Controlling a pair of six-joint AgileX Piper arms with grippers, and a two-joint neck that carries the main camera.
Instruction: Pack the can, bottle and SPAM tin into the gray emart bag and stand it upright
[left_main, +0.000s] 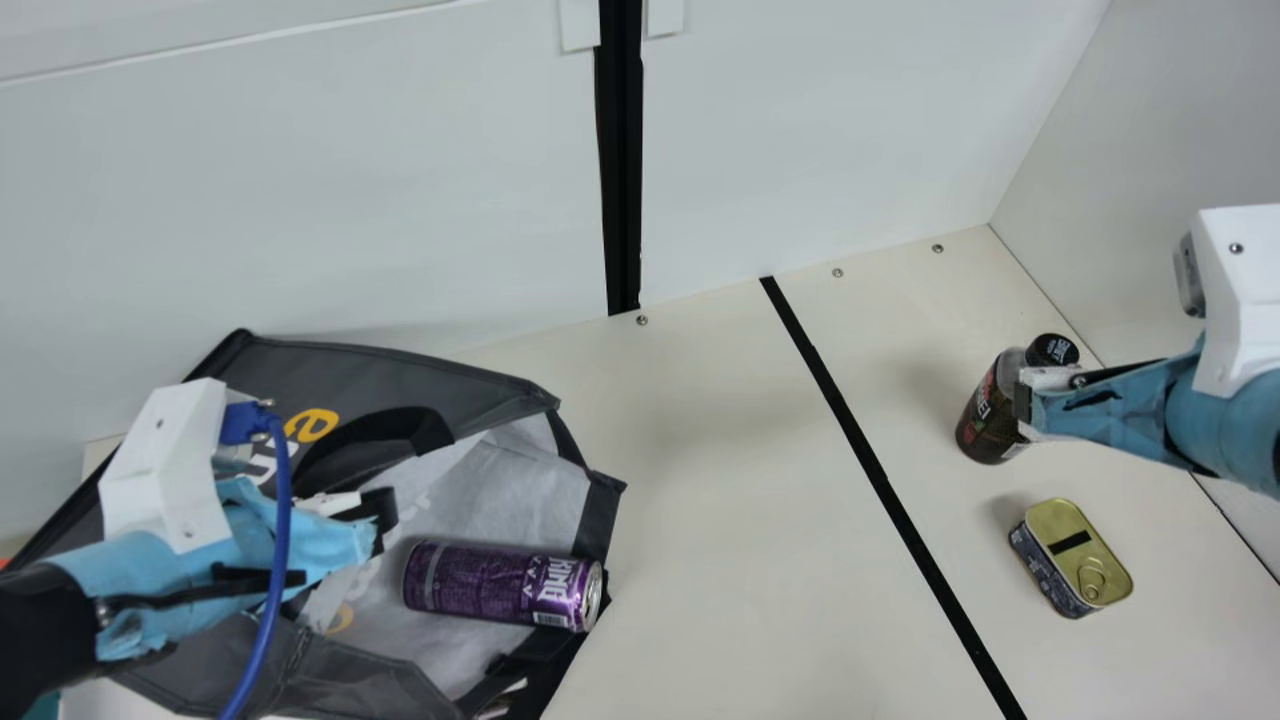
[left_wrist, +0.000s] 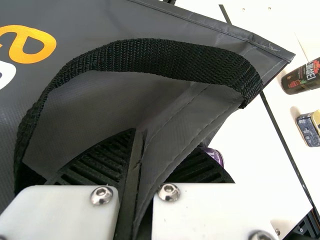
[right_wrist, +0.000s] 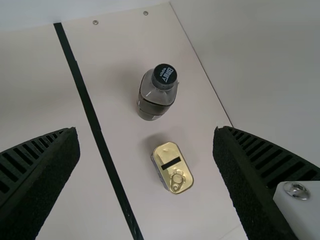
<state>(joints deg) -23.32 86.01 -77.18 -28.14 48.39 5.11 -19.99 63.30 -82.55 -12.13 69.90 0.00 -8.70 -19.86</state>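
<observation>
The gray fabric bag (left_main: 400, 368) looks smooth with a faint sheen; its black looped strap (left_wrist: 165, 57) is coarse woven webbing. The purple cylindrical can (left_main: 480, 585) and gold-lidded oblong tin (right_wrist: 167, 156) are shiny metal, the flat cream counter (left_main: 720, 560) smooth, matt.

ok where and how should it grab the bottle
Probably round the body of the bottle, below the black cap, with the right end effector coming down from above at a slant, one finger each side. It stands upright, and its rounded sides look broader than the cap.
</observation>
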